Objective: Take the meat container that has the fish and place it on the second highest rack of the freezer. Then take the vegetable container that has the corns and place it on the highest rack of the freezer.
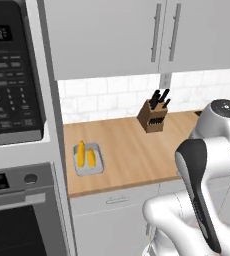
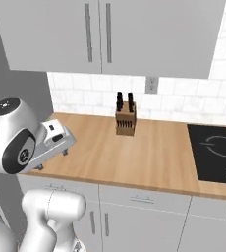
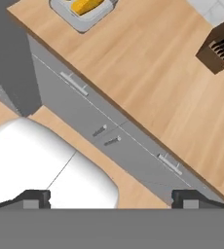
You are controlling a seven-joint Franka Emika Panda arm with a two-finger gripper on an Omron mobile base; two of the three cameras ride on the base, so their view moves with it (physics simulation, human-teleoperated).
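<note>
A: Corns (image 1: 85, 154) status?
B: Two yellow-orange cobs, side by side in shallow grey tray (image 1: 89, 160), flat on wood counter. Well apart from pincer (image 3: 111, 197), up-left in hand view.

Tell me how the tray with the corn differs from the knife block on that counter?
The tray is pale grey, low and flat, near the counter's front edge; the knife block is dark brown wood, tall and tilted, back near the tiled wall. The tray holds two yellow corns lying down; the block holds black-handled knives sticking up. Both sit on the same wooden counter, untouched.
</note>
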